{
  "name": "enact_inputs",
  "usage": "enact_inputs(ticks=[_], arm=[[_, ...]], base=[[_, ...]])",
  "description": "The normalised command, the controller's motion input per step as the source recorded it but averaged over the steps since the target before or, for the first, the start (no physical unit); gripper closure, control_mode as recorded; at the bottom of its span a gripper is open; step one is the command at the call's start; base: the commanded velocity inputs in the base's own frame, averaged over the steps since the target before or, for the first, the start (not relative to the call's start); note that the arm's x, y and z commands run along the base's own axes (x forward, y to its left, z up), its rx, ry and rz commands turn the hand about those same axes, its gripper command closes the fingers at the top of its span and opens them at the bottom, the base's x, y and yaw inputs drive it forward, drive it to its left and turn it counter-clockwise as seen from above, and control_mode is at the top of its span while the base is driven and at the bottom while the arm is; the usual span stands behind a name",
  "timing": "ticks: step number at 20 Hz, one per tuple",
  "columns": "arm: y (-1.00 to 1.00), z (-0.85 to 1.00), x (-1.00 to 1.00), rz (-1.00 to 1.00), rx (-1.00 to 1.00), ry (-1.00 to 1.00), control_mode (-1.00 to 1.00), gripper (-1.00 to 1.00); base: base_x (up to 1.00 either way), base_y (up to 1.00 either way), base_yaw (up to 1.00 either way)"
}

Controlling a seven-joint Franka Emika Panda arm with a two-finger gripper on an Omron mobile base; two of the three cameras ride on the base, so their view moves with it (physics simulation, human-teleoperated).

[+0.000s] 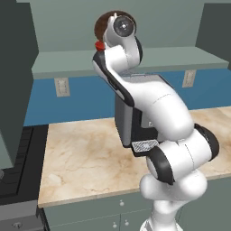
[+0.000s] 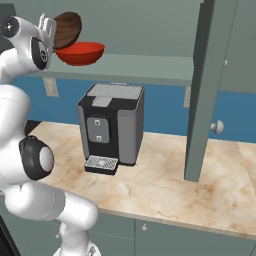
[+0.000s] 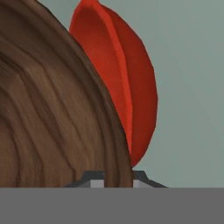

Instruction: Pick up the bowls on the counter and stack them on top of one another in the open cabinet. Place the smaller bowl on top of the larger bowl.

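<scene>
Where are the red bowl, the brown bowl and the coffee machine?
red bowl (image 2: 80,54), right base view, on its outer side.
brown bowl (image 2: 68,28), right base view, on its wood-grain underside.
coffee machine (image 2: 111,128), right base view, on its front.

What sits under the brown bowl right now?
The red bowl on the cabinet shelf sits below the tilted, gripper-held brown bowl. Whether the bowls touch cannot be told.

Coffee machine (image 2: 111,129), dark grey with silver top grille, upright on beige slab near blue back wall (image 2: 165,107); drip tray at front base. 2 wall outlets (image 1: 62,86) (image 1: 188,78) on blue wall. Open cabinet door (image 2: 204,90) with round knob (image 2: 218,127) right of machine. Dark stove (image 1: 18,158) far left.
</scene>
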Motion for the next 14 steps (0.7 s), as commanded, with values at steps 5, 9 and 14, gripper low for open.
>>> enact_inputs(ticks=[5, 9, 14], arm=[[0.0, -0.19, 0.17, -0.03, 0.02, 0.0, -1.0, 1.0], [0.0, -0.24, 0.15, -0.04, 0.03, 0.0, -1.0, 1.0], [0.0, -0.27, 0.14, -0.04, 0.04, 0.0, -1.0, 1.0]], base=[[0.0, 0.0, 0.0], [0.0, 0.0, 0.0], [0.0, 0.0, 0.0]])
